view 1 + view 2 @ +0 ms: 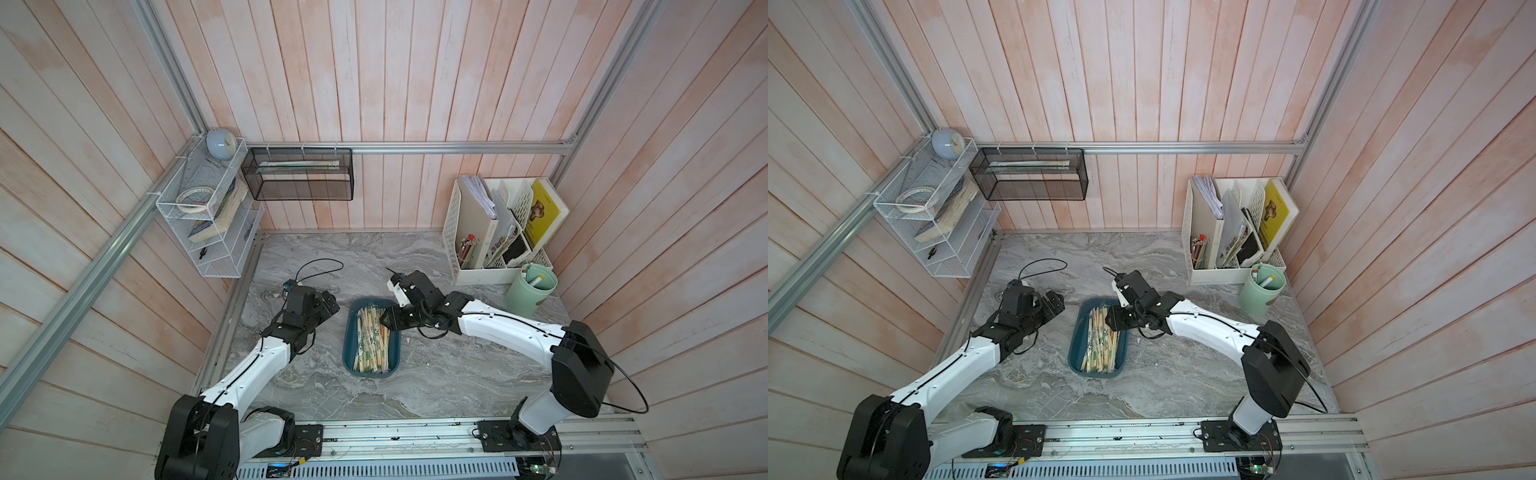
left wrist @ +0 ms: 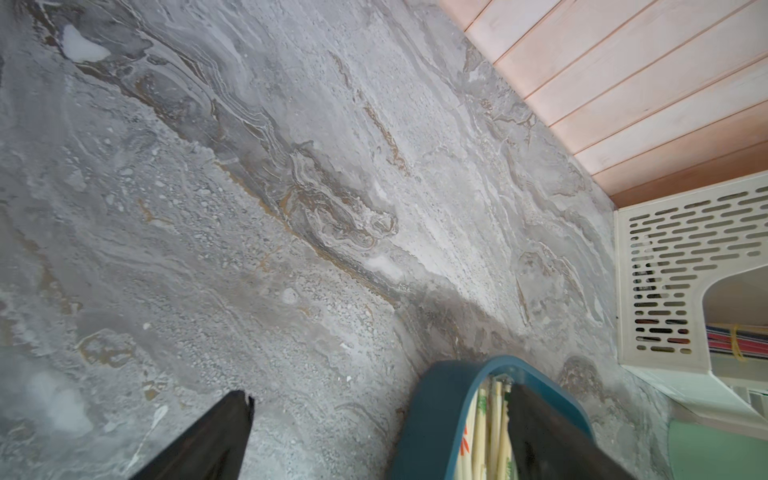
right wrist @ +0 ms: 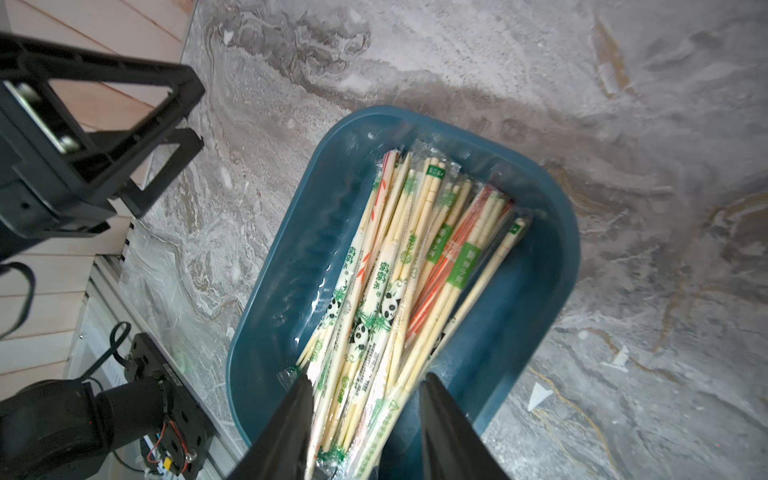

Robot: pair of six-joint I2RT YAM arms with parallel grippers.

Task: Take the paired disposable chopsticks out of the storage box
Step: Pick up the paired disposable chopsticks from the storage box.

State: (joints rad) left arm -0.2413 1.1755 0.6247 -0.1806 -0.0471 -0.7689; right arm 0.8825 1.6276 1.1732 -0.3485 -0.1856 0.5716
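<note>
Storage box: one shallow dark teal-blue plastic tray (image 1: pixel 352 332) with rounded corners, at the middle of the grey marble-patterned bench (image 1: pixel 457 374), long sides running front to back.
Chopsticks: a loose heap of thin pale bamboo chopstick pairs in clear sleeves (image 1: pixel 371 345), lying lengthwise inside the tray; too overlapped to count (green, red and panda prints plain in the right wrist view (image 3: pixel 399 270)).
Right pincer: black right gripper (image 3: pixel 368 378) above the tray's back right part, jaws partway closed with nothing between them yet.
Left pincer: black left gripper (image 1: pixel 328 305) just off the tray's back left corner, jaws spread wide, holding nothing.
Arms: two, white-shelled, left arm (image 1: pixel 257 365) and right arm (image 1: pixel 507 328), both based at the front edge.
Around: one white perforated file organiser (image 1: pixel 451 224) at the back right corner; one pale green cup (image 1: pixel 525 297) just before it; one black mesh basket (image 1: pixel 299 187) on the back wall; one white wire shelf (image 1: pixel 183 195) on the left wall.
In the way: right wrist covering the heap's back right part in both top views.
</note>
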